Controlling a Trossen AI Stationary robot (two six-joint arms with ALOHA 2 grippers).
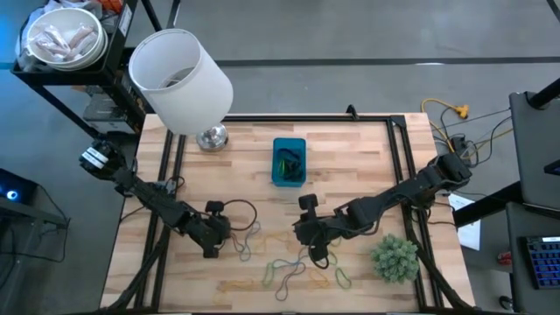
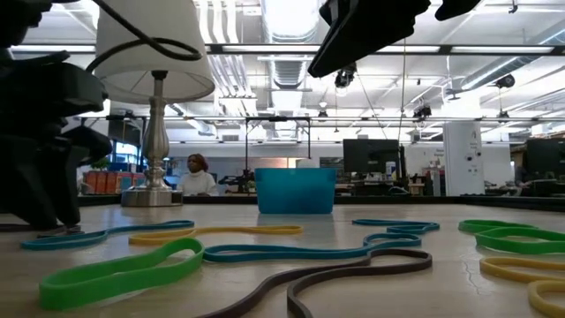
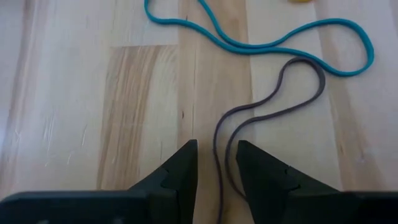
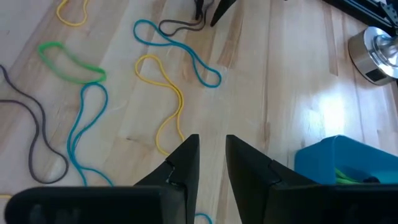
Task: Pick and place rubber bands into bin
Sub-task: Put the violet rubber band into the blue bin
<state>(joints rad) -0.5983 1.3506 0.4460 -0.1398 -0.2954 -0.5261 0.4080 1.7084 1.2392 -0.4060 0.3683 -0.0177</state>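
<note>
Left gripper (image 1: 213,238) sits low on the worktop (image 1: 367,149) at the left edge of the band scatter; its fingers (image 3: 180,171) stand a narrow gap apart with a dark brown band (image 3: 273,112) running into that gap, strand between the tips but no visible clamp, so nothing held that I can confirm. A teal band (image 3: 261,43) lies just beyond it. Right gripper (image 1: 308,229) is above the middle of the scatter; its fingers (image 4: 183,165) are slightly parted and empty, with a yellow band (image 4: 165,93) under them on the wood. Rubber bands (image 1: 284,267) in green, yellow, teal and dark brown are spread loose across the near half of the worktop between the two arms, several overlapping. Bin (image 1: 289,161) is the blue tray at centre, toward the far edge, well apart from the scatter, with a few bands already inside. Lamp (image 1: 184,74) stands left of the bin; green plant ball (image 1: 395,258) sits at the near right.
</note>
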